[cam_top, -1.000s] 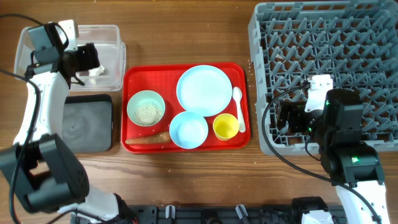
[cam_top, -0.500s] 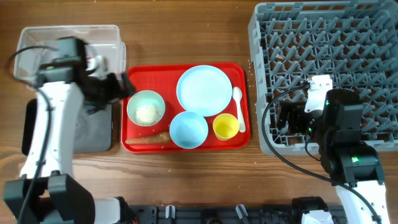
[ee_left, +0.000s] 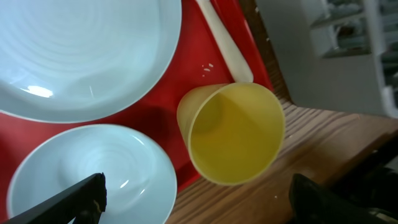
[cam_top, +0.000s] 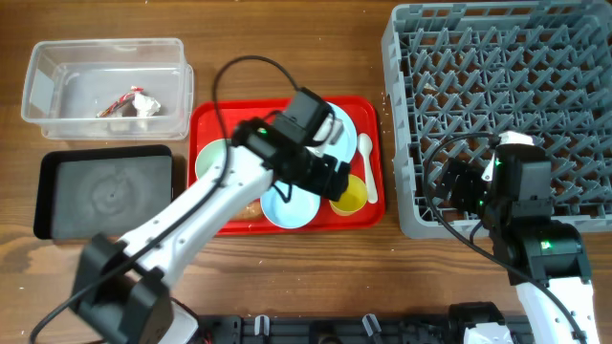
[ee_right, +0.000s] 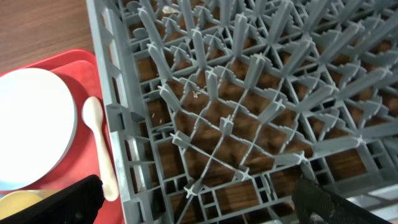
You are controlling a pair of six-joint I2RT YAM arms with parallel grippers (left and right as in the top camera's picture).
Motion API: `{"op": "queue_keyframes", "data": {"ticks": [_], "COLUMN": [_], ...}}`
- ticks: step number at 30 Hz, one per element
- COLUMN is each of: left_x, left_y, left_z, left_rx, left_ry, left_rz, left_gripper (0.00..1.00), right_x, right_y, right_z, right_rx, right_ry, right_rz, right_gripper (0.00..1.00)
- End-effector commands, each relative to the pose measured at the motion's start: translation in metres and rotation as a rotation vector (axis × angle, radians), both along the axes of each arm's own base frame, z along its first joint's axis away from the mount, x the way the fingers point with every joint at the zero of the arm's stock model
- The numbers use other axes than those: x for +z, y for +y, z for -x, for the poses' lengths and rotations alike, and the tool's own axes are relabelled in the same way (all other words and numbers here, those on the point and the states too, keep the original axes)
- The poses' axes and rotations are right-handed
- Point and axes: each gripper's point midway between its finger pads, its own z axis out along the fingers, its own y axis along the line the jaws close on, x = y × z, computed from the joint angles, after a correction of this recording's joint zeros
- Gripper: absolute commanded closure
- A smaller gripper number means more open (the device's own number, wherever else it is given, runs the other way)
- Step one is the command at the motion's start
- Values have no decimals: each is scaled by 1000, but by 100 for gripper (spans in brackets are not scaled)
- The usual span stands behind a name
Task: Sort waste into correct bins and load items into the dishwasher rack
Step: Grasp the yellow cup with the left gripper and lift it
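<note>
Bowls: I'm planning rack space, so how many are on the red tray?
2. A pale green bowl on the left of the red tray, partly under the left arm, and a pale blue bowl at its near edge beside the yellow cup. The arm may hide more.

Brown wood-grain table (cam_top: pixel 287 38) fills the overhead view, grain running left to right, soft even light and only faint shadows, black rail (cam_top: pixel 316 330) along the near edge — same wood shows in both wrist views.
</note>
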Motion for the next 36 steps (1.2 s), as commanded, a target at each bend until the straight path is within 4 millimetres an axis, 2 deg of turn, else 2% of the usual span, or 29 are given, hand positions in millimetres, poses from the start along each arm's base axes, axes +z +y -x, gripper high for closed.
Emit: {"op": "queue_keyframes", "data": {"ticks": [1,3,6,7,8,10,11,12,13,18,21,23,25,27,29,30,31,32,34,36], "left_x": [-42,-61,-77,-77,-76,-69,-63,-57,-54,-42,-22,1,42,77,106,116,125,126,129,134], "left_y": [-2,-2,-2,-3,-3,-2,-2,-2,-1,12,20,20,16,21,27,33,40,42,43,40], "left_z": [10,12,12,11,7,-3,-8,-12,-15,-25,-33,-37,-43,-57,-65,-67,-69,-69,-68,-65], "left_rx": [-24,-27,-28,-28,-25,-14,-7,3,9,56,92,106,117,167,164,157,146,146,136,112], "left_ry": [60,102,126,123,105,51,32,20,14,15,-3,-10,6,48,111,133,157,169,185,200], "left_rz": [-107,-142,-163,-160,-160,-166,-159,-148,-142,-111,-50,44,263,483,683,753,821,839,865,893], "left_gripper": [9,19,37,49,55,60,68,91,96,96,96,96,96,96,96,96,96,96,96,96], "right_x": [7,6,6,6,6,6,6,6,6,6,6,6,7,16,31,35,46,55,74,84], "right_y": [-6,-6,-6,-6,-6,-6,-6,-7,-7,-7,-7,-7,-4,29,86,105,138,155,177,187], "right_z": [0,1,1,2,2,1,1,2,2,2,1,1,0,-18,-35,-38,-37,-34,-28,-26], "right_rx": [-45,-41,-41,-41,-41,-41,-41,-43,-42,-42,-42,-42,-31,140,465,571,782,913,1109,1237], "right_ry": [-13,-5,-2,-2,-2,-3,-3,-3,-3,-3,-3,-3,-10,-73,-158,-181,-230,-276,-361,-417], "right_rz": [6,10,10,10,10,10,11,14,14,14,14,15,1,-95,-255,-314,-431,-502,-632,-719], "right_gripper": [1,0,0,1,0,0,0,0,0,0,0,0,0,0,0,0,0,0,0,0]}}
